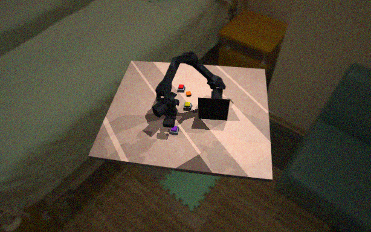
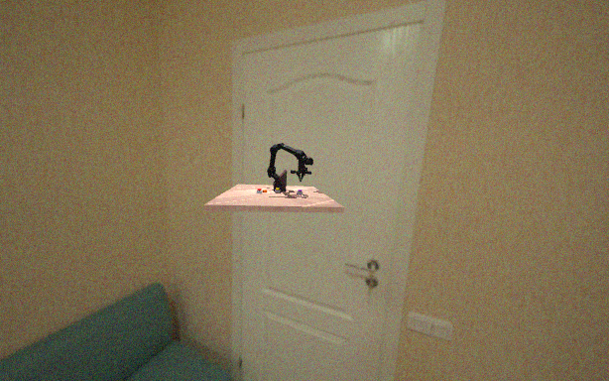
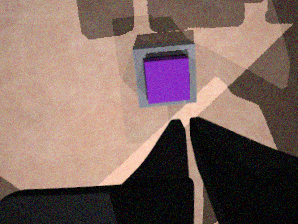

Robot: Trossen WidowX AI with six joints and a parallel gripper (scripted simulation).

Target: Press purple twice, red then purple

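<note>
The purple button (image 1: 174, 128) (image 2: 300, 191) (image 3: 168, 81) sits in a grey housing, its cap raised and nothing touching it. My gripper (image 2: 301, 179) (image 3: 184, 128) is shut and empty, and hangs well above the table. In the wrist view its fingertips show just below and right of the purple button; the exterior view shows a clear gap between them and the cap. The red button (image 1: 180, 86) (image 2: 259, 190) stands farther back, beyond the arm, with nothing on it. In the top view the fingertips cannot be made out against the dark gripper body.
A yellow button (image 1: 187, 104) (image 2: 277, 190) stands between the purple and red buttons, near the arm's base. A small orange block (image 1: 188, 93) (image 2: 265, 190) lies between the yellow and red buttons. A black upright panel (image 1: 213, 109) stands at the arm's base. Shadows fall across the table (image 1: 236, 163).
</note>
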